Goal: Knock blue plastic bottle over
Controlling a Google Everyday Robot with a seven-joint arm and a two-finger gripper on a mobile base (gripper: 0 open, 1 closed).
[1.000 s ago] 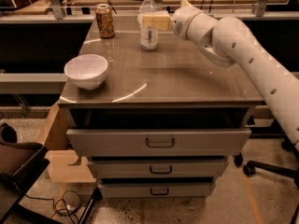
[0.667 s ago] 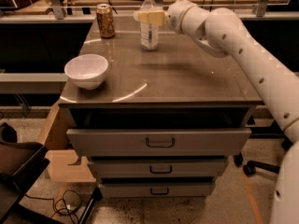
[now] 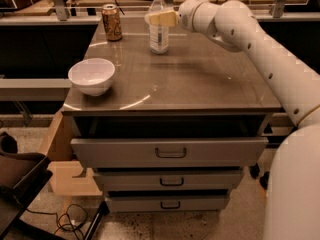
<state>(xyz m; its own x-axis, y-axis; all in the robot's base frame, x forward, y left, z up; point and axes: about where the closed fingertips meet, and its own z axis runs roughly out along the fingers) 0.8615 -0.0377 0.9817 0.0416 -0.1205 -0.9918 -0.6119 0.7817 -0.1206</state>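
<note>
The blue plastic bottle (image 3: 159, 30), clear with a white cap and a pale label, stands upright at the back of the cabinet top (image 3: 200, 79). My gripper (image 3: 159, 18) reaches in from the right on the white arm and sits in front of the bottle's upper part, just under the cap. I cannot tell whether it touches the bottle.
A brown-gold drinks can (image 3: 112, 22) stands at the back left corner. A white bowl (image 3: 92, 76) sits near the front left edge. The cabinet has three drawers (image 3: 170, 154) below. Desks and clutter lie behind; a dark chair (image 3: 20, 174) is at the lower left.
My gripper has moved a short way at about the same height, still by the bottle's upper part. The bottle still stands upright.
</note>
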